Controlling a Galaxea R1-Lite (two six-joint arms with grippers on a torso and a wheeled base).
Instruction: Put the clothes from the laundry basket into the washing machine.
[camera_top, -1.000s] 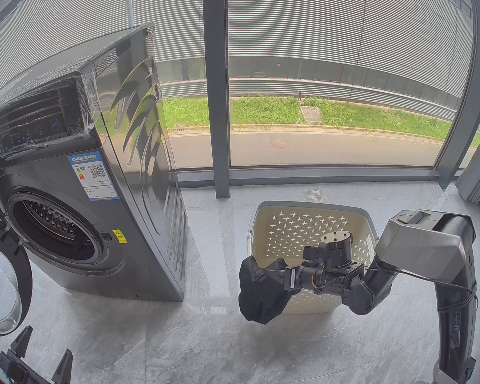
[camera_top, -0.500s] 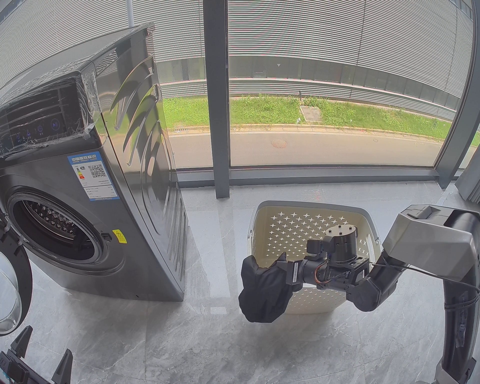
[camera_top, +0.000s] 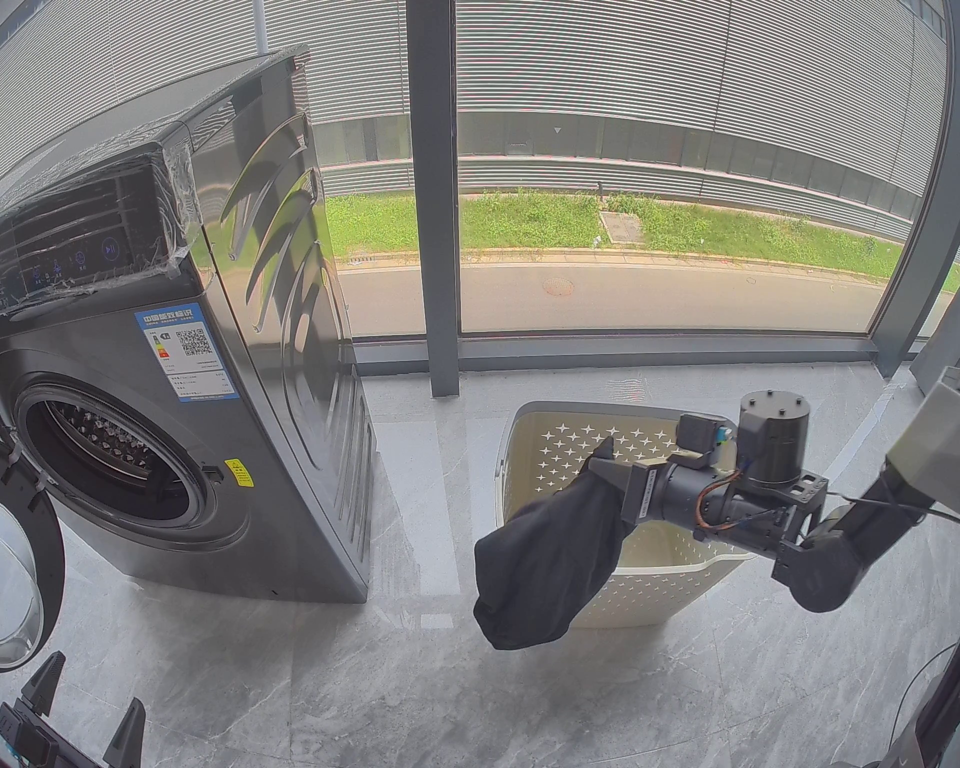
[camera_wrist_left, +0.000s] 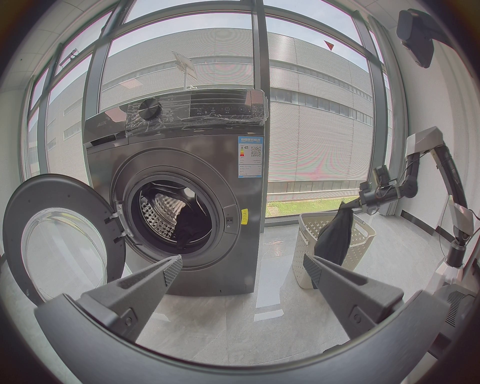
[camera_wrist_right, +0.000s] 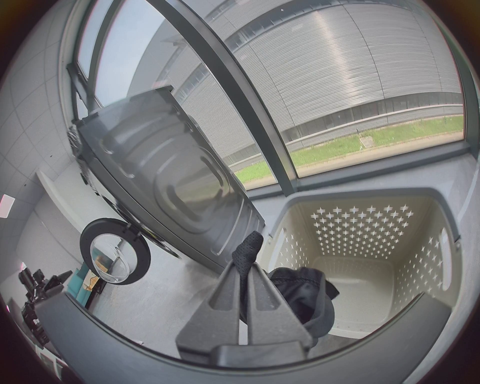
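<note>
The right gripper (camera_top: 603, 460) is pinching a black, limp cloth garment (camera_top: 550, 560) by its upper end, its two fingers closed tight on the fabric, as the right wrist view is showing (camera_wrist_right: 244, 270). The garment is hanging down from the grip as a loose, bunched fold, over the corner of the cream perforated plastic laundry basket (camera_top: 660, 590) that is nearest the robot on its left. Its lower end is dangling outside the basket's wall and above the grey marbled tile floor (camera_top: 400, 680). Whether the fabric is touching the basket's rim cannot be told.

The basket is standing on the floor before a large window, well apart from the dark grey front-loading washing machine (camera_top: 280, 400), which is standing to the robot's left. The machine's round glass door (camera_wrist_left: 55, 200) is swung fully open, leaving the steel drum (camera_wrist_left: 160, 210) exposed. A dark piece of clothing (camera_wrist_left: 192, 225) is lying inside the drum, against its lower side.

The left gripper (camera_top: 85, 700) is hovering low in front of the machine with its fingers spread wide and nothing between them. In the left wrist view (camera_wrist_left: 240, 260) it is pointing toward the machine's front, with the right gripper (camera_wrist_left: 357, 202) and its garment (camera_wrist_left: 335, 237) showing farther off above the basket (camera_wrist_left: 302, 255).
</note>
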